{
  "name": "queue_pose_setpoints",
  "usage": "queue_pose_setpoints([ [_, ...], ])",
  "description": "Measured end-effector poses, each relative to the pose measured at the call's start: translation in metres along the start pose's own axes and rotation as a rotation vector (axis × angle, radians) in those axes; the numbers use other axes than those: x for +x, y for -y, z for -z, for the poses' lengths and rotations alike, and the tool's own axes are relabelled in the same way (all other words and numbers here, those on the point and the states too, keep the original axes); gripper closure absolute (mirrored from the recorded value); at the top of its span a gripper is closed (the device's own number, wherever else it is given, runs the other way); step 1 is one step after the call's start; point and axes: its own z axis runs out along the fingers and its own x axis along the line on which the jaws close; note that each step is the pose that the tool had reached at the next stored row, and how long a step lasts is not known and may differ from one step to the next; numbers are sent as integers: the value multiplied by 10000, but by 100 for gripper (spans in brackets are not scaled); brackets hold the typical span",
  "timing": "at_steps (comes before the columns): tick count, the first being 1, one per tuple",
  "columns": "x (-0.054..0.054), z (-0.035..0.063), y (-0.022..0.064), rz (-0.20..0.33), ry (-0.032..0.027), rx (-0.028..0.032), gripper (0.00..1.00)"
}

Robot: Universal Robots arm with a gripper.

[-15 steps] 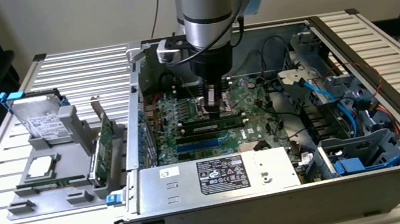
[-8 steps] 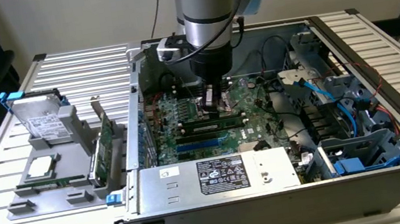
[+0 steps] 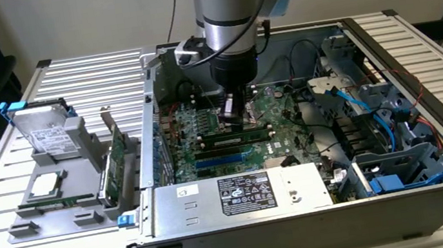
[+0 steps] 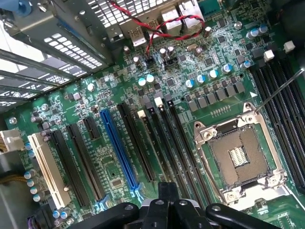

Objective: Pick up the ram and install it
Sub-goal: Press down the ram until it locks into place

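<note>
The ram (image 3: 237, 139), a thin green stick with black chips, lies along a black slot on the motherboard (image 3: 204, 123) inside the open computer case. My gripper (image 3: 234, 119) hangs straight down from the arm, shut, its tips just over the stick's middle; I cannot tell whether they touch it. In the wrist view the shut black fingers (image 4: 167, 191) point at the row of long black memory slots (image 4: 178, 138) beside the bare processor socket (image 4: 240, 157). Nothing is held between the fingers.
A power supply (image 3: 240, 193) fills the case's front edge, and blue cables (image 3: 376, 115) and drive cages crowd the exterior view's right. Left of the case, a grey fixture (image 3: 64, 211) carries a hard drive (image 3: 45, 132) and an expansion card (image 3: 114, 158). Red-black wires (image 4: 167, 24) cross the board.
</note>
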Motion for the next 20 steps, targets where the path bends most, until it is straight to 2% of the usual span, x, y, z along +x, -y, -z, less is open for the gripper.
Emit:
queue_pose_setpoints([
  [20,0,0,-1,-2199,4,65,89],
])
